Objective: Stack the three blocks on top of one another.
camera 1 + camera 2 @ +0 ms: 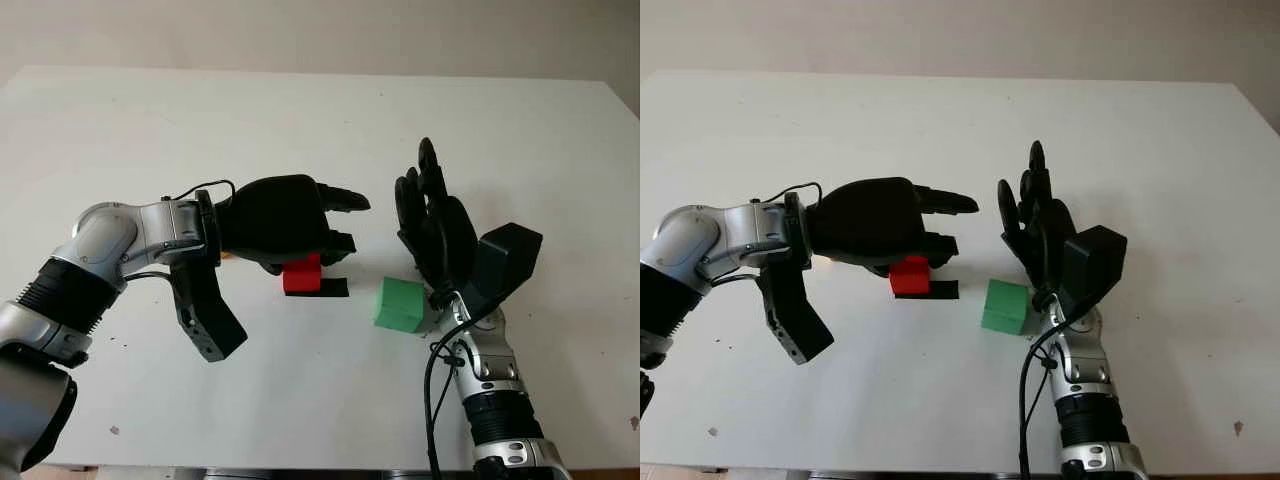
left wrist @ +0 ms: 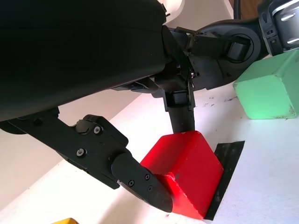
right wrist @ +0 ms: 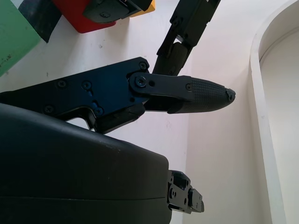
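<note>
no readable text, labels, brands, numbers or signs on anything in view

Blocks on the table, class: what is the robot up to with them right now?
The left hand is closed around the red block, which sits on a strip of black tape on the white table. The right hand is open, just behind the green block. A yellow block peeks out under the left hand. Nothing is stacked yet.

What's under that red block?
A black strip lies on the table under the red block, sticking out toward the green block. The left robot hand covers the block's top, fingers closed on it.
</note>
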